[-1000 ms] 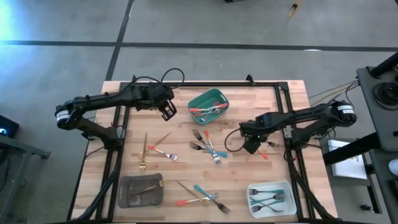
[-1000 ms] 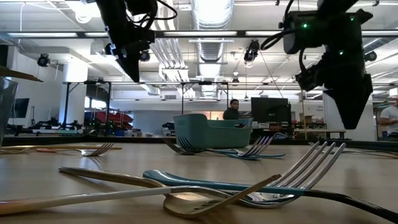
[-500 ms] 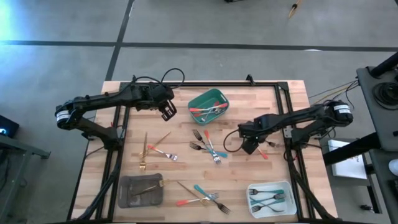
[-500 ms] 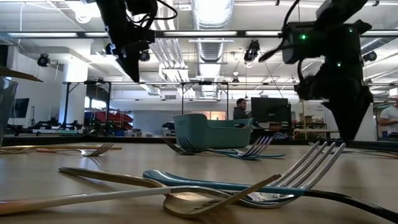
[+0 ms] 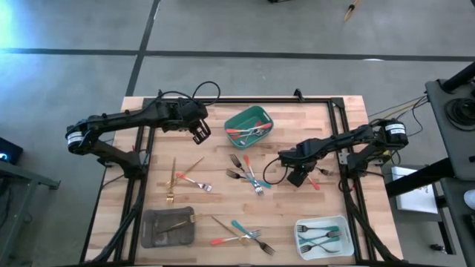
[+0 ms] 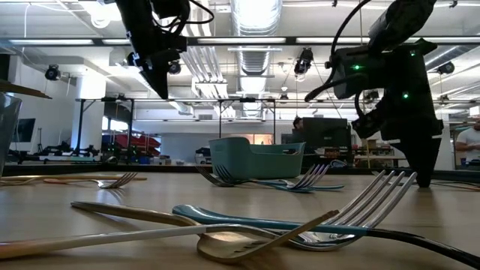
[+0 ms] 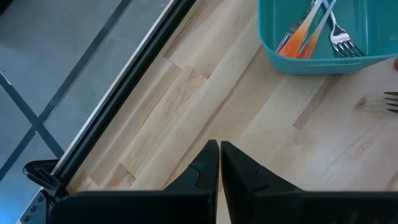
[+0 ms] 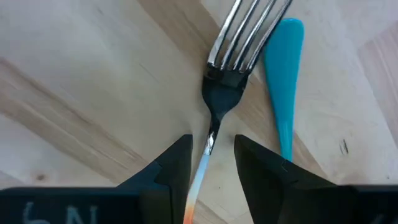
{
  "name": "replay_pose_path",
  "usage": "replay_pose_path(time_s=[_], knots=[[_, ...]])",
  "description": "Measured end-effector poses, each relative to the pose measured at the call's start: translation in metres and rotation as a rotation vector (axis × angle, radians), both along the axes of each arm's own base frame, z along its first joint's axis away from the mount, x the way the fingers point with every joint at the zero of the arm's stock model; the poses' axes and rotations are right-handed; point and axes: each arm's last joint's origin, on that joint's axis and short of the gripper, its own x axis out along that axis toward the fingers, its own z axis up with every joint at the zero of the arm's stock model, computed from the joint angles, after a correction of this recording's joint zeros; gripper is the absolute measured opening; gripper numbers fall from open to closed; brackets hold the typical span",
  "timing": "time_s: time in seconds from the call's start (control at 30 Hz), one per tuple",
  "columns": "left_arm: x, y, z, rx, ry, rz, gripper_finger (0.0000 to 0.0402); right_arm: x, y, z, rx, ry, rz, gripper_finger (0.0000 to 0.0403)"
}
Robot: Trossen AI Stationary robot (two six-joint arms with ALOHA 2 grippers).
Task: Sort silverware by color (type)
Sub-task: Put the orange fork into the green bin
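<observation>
My right gripper (image 8: 211,146) is open and low over the table's right half (image 5: 293,176). Its fingers stand on either side of the thin neck of a fork with a red-orange handle (image 8: 214,118), and I see no touch. That fork lies flat beside a teal handle (image 8: 283,81). My left gripper (image 7: 219,155) is shut and empty. It hovers above the table left of the green tray (image 5: 249,124). More teal, red-orange and gold silverware lies loose mid-table (image 5: 249,174).
The green tray holds red-orange-handled forks. A white tray (image 5: 324,236) at the near right holds teal forks. A grey tray (image 5: 168,226) at the near left holds a gold piece. Gold utensils (image 5: 174,178) and a mixed cluster (image 5: 241,233) lie nearer the near edge.
My right gripper has come down to the tabletop, onto the fork with the red-orange handle. The left arm and the silverware have stayed where they were.
</observation>
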Motion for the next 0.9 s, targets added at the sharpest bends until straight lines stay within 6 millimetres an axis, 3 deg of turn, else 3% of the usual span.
replay_pose_path(time_s=[0.3, 0.53, 0.77, 0.9], knots=[[0.0, 0.0, 0.0, 0.0, 0.001, 0.0, 0.0, 0.001, 0.0, 0.0, 0.018, -0.017, 0.035, 0.0022], [0.0, 0.0, 0.0, -0.003, -0.003, 0.008, 0.0, 0.005, 0.001, 0.009, 0.059, -0.054, 0.035, 0.0011], [0.0, 0.0, 0.0, -0.003, -0.004, 0.009, 0.0, 0.026, 0.001, 0.054, 0.065, -0.265, 0.132, 0.001], [0.0, 0.0, 0.0, -0.005, -0.01, 0.016, 0.0, 0.044, -0.002, 0.084, -0.048, -0.409, 0.299, 0.001]])
